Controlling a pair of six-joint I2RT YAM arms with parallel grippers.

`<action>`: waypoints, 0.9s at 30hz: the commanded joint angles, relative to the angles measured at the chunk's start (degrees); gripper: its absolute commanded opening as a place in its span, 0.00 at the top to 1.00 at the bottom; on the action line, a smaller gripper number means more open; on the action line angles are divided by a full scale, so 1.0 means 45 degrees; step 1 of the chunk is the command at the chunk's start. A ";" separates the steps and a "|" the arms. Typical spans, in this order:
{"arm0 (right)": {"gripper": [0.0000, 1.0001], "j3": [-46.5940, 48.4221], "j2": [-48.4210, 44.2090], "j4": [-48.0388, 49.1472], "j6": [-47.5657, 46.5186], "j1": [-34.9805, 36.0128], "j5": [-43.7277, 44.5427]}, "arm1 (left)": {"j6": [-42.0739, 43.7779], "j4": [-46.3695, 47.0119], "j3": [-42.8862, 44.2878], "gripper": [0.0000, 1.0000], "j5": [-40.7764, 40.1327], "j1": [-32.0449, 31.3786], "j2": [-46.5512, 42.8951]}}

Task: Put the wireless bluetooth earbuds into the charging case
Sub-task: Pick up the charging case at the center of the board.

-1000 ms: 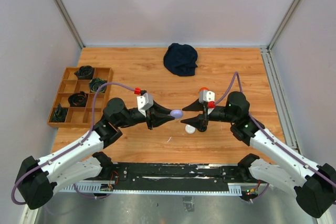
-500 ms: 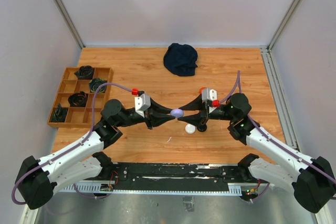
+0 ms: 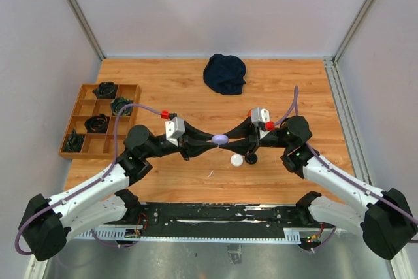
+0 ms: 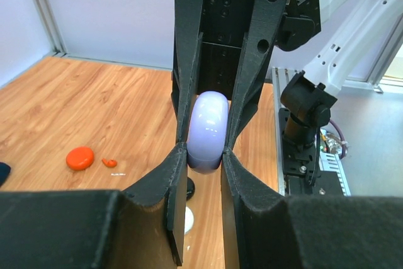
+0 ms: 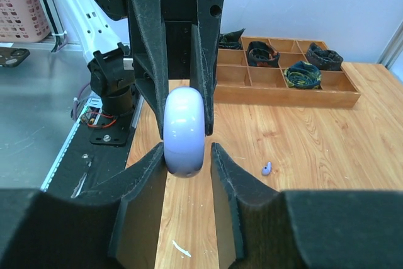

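One lavender case (image 3: 220,140), one white case (image 3: 236,160), one black case (image 3: 251,159) and one orange case (image 4: 80,157) make four. One orange bud (image 4: 108,162) and one purple bud (image 5: 267,168) make two. One dark cloth (image 3: 225,73) at twelve o'clock. One wooden tray (image 3: 87,105) at nine o'clock, holding four dark bundles (image 3: 98,122).

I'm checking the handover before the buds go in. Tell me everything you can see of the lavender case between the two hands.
The lavender case is a smooth, glossy, rounded plastic pebble, oval from above and seen edge-on by both wrist cameras. It looks shut: no seam or earbud shows. It is held in the air above the wooden table. The left hand pinches its two broad faces. The right hand brackets it from the opposite end, but whether it touches is unclear.
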 commanded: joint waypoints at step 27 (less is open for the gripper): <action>0.93 -0.0122 -0.0002 -0.0072 -0.0343 0.0244 -0.0262 | -0.0863 -0.0399 0.0370 0.29 -0.2375 0.0055 -0.0020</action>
